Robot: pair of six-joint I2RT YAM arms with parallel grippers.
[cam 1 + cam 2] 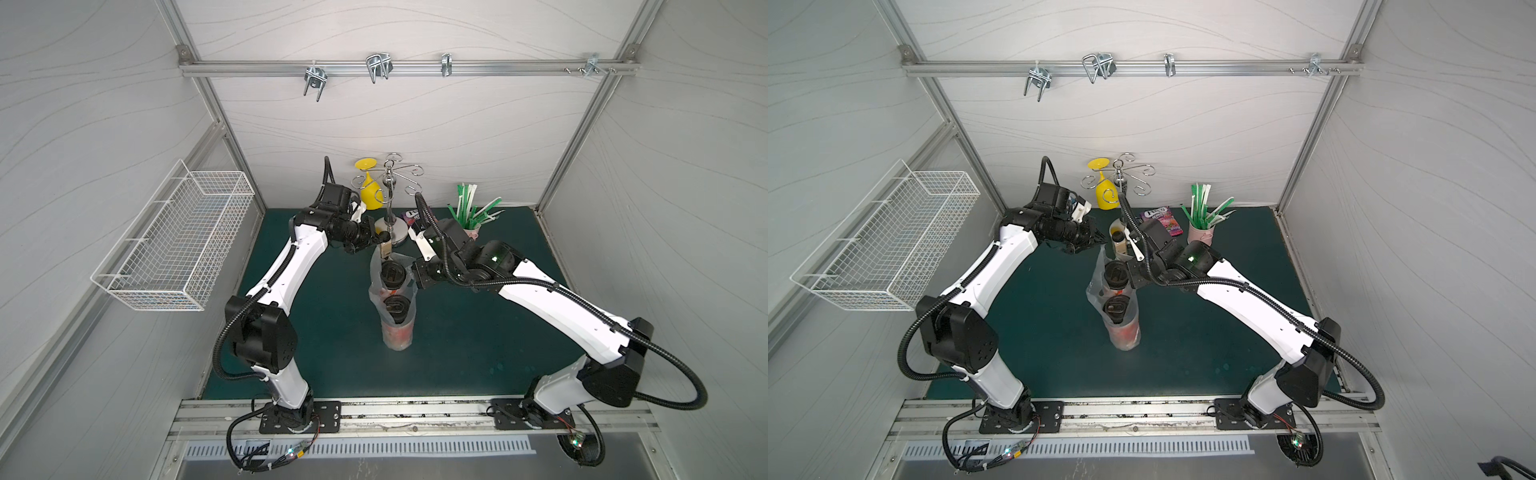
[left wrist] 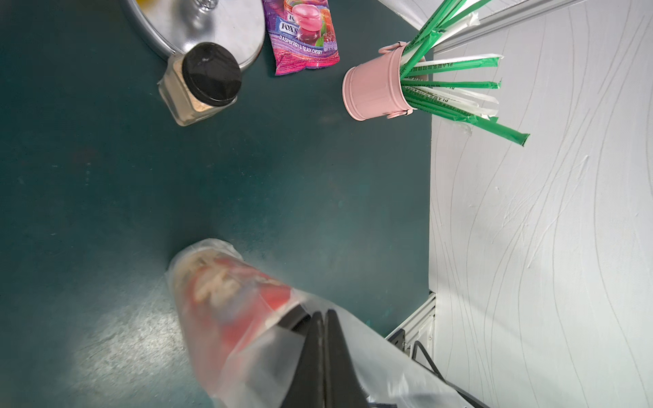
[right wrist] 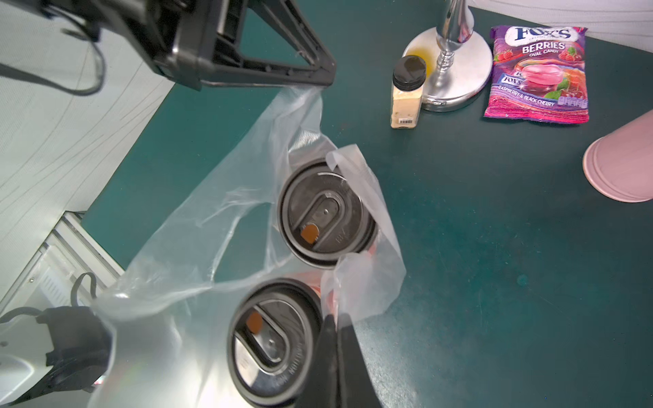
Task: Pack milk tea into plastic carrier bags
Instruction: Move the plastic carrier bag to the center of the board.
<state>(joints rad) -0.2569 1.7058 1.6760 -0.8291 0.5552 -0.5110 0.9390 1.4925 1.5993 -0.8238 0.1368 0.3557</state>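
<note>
In both top views your cups (image 1: 392,274) stand mid-mat (image 1: 457,332) inside the bag (image 1: 375,266), open room all round; left wrist: left gripper (image 2: 323,314) pinches bag film, bottle (image 2: 201,83) near; right wrist: right gripper (image 3: 333,318) clamps the bag's rim, stand (image 3: 448,70) and snack packet (image 3: 537,70) beyond.

The bag (image 3: 226,219) is thin clear plastic film, crinkled, faintly cloudy and shiny where light catches it. The two cups (image 2: 226,300) inside show red printed paper through it, under black plastic lids (image 3: 323,212) with a dull sheen. The table mat (image 3: 494,247) is dark green, matt and finely grained. On it, the stand base (image 3: 459,70) is mirror-polished metal, the snack packet (image 3: 537,74) glossy foil and the pink bucket (image 2: 374,88) smooth and satin-matt.
</note>
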